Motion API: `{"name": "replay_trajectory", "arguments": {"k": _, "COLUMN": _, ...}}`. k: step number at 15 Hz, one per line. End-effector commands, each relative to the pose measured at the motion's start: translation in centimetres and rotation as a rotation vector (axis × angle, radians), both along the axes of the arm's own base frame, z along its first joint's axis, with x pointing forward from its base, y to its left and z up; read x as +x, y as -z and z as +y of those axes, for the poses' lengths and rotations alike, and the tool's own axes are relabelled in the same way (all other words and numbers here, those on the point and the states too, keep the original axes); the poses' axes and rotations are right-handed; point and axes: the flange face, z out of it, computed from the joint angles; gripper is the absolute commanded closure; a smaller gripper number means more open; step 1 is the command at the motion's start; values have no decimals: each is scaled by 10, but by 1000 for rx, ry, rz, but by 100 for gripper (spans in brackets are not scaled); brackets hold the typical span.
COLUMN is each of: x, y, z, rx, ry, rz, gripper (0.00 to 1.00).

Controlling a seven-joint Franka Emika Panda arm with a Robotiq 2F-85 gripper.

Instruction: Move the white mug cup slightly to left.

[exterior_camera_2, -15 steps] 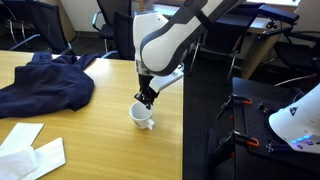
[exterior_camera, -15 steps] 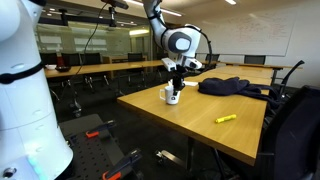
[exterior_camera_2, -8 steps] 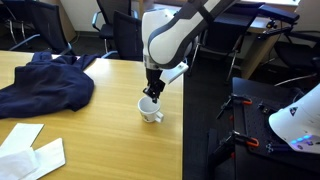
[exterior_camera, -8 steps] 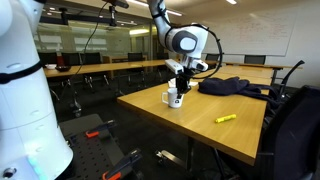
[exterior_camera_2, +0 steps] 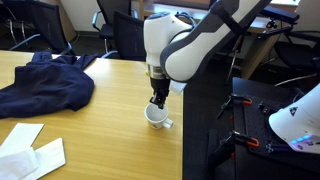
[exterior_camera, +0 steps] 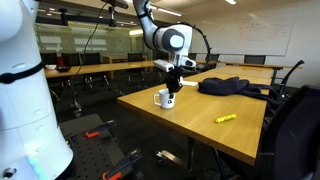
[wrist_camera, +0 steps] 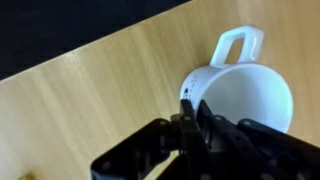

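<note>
my gripper (wrist_camera: 192, 108) clamping rim wall of white mug cup (wrist_camera: 250, 100). mug standing upright directly under my hand, resting on table (exterior_camera_2: 95, 135) close to its edge. handle (wrist_camera: 238, 45) sticking out sideways from my grip.

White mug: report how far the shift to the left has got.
Done: the fingers clamp the white mug at its rim. In hand: the mug has shifted across the table since a second ago. Left: release and lift away.
</note>
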Motion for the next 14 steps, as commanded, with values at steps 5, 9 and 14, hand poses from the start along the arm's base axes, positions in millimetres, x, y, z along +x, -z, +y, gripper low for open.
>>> {"name": "replay_trajectory", "arguments": {"k": 5, "x": -13, "y": -62, "z": -5, "rx": 49, "ry": 59, "rz": -77, "gripper": 27}}
{"name": "replay_trajectory", "arguments": {"k": 9, "x": -21, "y": -138, "z": -12, "rx": -25, "ry": 47, "rz": -77, "gripper": 1}}
{"name": "replay_trajectory", "arguments": {"k": 14, "x": -42, "y": -201, "z": -13, "rx": -177, "ry": -122, "rz": -75, "gripper": 0}}
